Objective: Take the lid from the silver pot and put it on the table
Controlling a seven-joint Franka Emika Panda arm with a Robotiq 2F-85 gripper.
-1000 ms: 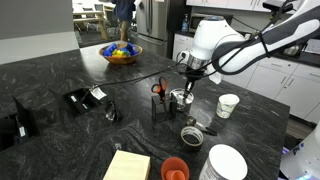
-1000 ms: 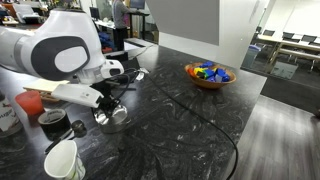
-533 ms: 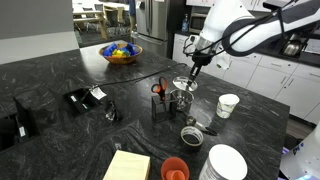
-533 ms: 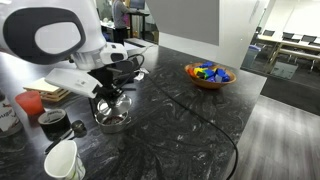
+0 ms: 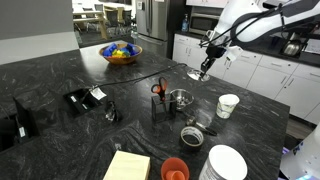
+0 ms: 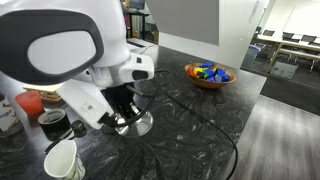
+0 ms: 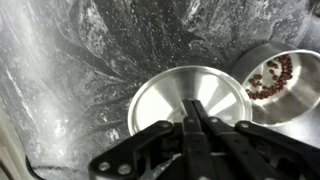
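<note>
My gripper [image 7: 196, 108] is shut on the middle of the lid [image 7: 158, 96], a shiny round steel disc. In an exterior view the gripper [image 5: 206, 66] holds the lid [image 5: 196, 75] in the air, up and beside the silver pot [image 5: 181, 99]. The pot stands open on the black table [image 5: 60, 80]. In the wrist view the pot [image 7: 276, 80] is at the right with reddish bits inside. In an exterior view the lid [image 6: 137, 123] hangs under the gripper [image 6: 125, 106], and the arm hides the pot.
A white paper cup [image 5: 228, 105], a dark silver-rimmed round thing [image 5: 191, 134], an orange cup [image 5: 174, 168] and a white tub [image 5: 227, 163] stand near the pot. A bowl of coloured pieces [image 5: 122, 52] is further off. White cabinets [image 5: 260, 70] stand behind.
The gripper has risen from the pot with the lid in it and moved away to the side. The pot now stands open.
</note>
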